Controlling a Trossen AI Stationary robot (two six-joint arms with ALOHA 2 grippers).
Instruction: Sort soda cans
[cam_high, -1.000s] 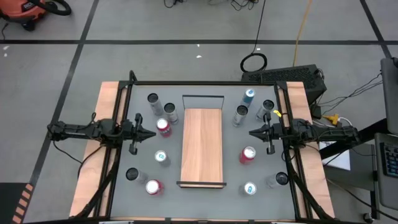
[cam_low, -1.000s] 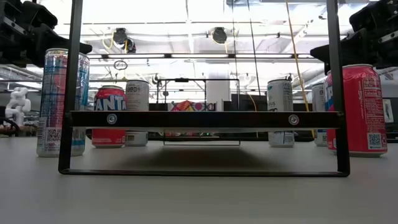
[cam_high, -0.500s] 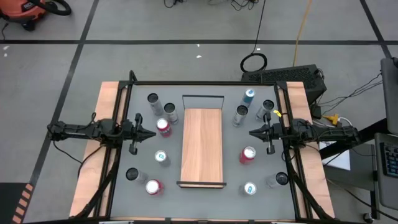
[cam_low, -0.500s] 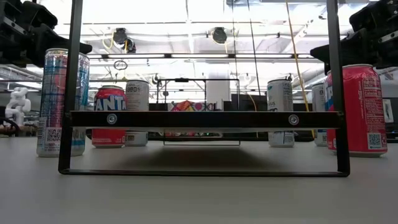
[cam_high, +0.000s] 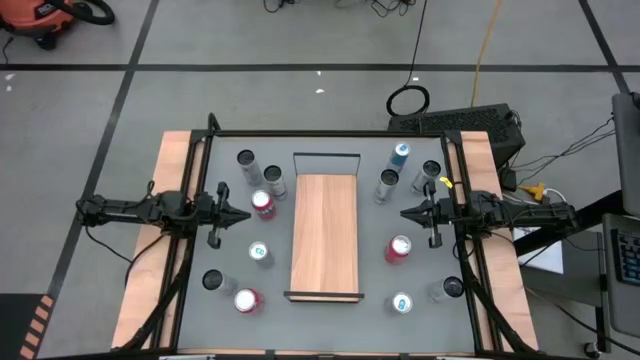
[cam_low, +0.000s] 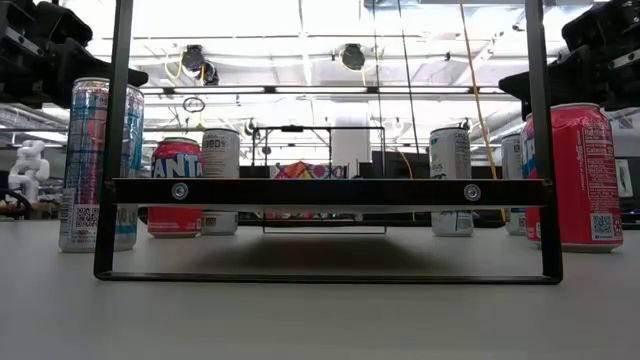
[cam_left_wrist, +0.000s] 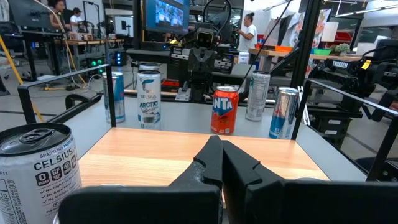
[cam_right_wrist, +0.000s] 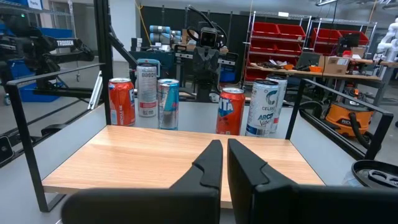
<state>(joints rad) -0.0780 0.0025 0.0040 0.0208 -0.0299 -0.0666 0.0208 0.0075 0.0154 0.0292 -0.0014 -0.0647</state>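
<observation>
**Q:** What's on the table?

**A:** From overhead I see a matte grey tabletop (cam_high: 330, 320) with pale wooden strips along its two side edges. At its centre lies a smooth rectangular wooden board (cam_high: 324, 234), light grained, held in a thin black metal frame (cam_low: 330, 191) of square bars. The soda cans, upright cylinders, stand loose on both sides of the board. Taking the board as the clock's centre: at ten o'clock a red can (cam_high: 263, 205) with a silver top stands beside two silver-grey cans (cam_high: 272, 181) with dark tops; at eight o'clock another red can (cam_high: 246, 300) stands; at four o'clock a third red can (cam_high: 398, 248) stands; at one o'clock a slim blue can (cam_high: 401, 154) stands. From table height, one red can's glossy printed wall (cam_low: 571, 176) fills the three o'clock edge.

**Q:** And the arms?

**A:** My left gripper (cam_high: 243, 215) hovers at nine o'clock, dark angular fingers pressed together, holding nothing. My right gripper (cam_high: 405, 212) mirrors it at three o'clock, fingers likewise pressed together and empty.
</observation>
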